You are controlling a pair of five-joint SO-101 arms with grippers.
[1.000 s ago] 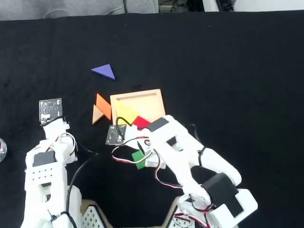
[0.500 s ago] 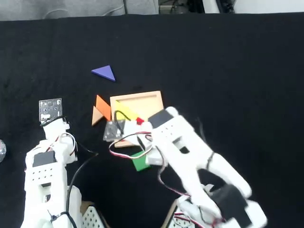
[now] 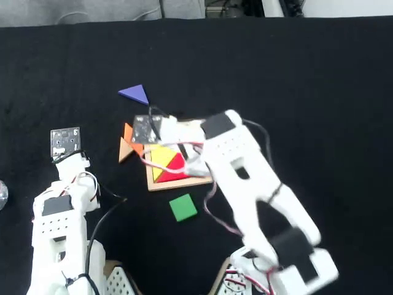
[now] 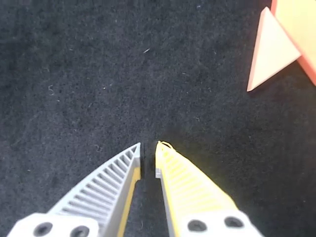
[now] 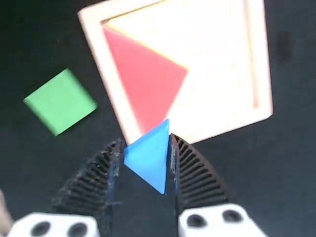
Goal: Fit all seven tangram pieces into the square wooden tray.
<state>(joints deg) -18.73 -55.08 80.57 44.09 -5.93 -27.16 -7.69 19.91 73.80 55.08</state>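
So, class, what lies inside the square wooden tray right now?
A yellow triangle and a red triangle lie in the tray. The right arm hides the tray's far side in the high view.

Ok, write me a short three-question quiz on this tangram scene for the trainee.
1. True or false: the green square lies outside the wooden tray.
2. What is clamped in the right gripper? A) an orange triangle B) a blue triangle C) a purple triangle
3. Which two pieces already lie in the wooden tray?

Key: 1 true. 2 B. 3 the red triangle and the yellow triangle.
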